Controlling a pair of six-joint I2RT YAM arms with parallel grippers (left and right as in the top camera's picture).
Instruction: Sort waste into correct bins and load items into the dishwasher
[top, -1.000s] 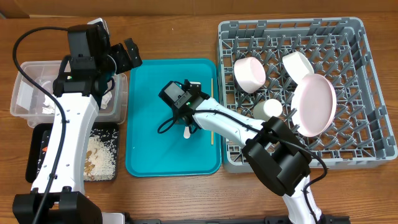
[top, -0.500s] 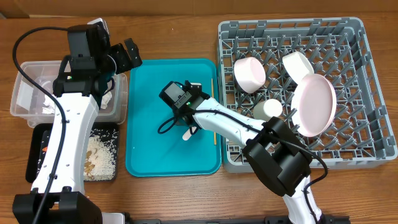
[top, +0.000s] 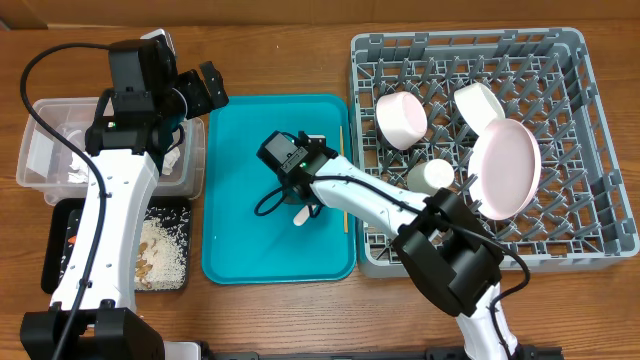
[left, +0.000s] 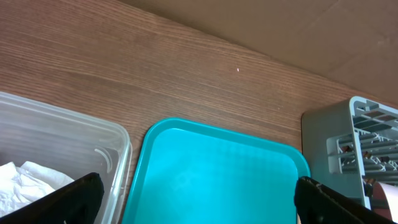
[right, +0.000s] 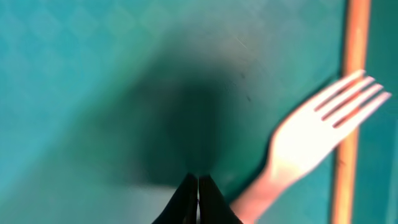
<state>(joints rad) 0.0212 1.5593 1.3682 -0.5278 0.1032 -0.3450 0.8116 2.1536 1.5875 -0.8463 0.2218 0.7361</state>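
My right pincer is pressed shut, its two dark tips meeting with nothing between them, pointing down at the teal tray. The white fork lies on the tray just beside those tips, handle toward them and tines fanned away. The close view is blurred, so I cannot tell whether the handle touches a finger. The tines reach the thin wooden stick, which lies straight along the tray. My left pincer hangs wide open by the tray's far left corner, over the bench and near the clear tub. The tub holds crumpled white napkins. In front of it the black tray holds pale crumbs. To the right of the teal tray stands the grey rack. In it are a white bowl, a second bowl, a white cup and a pink plate propped on edge.
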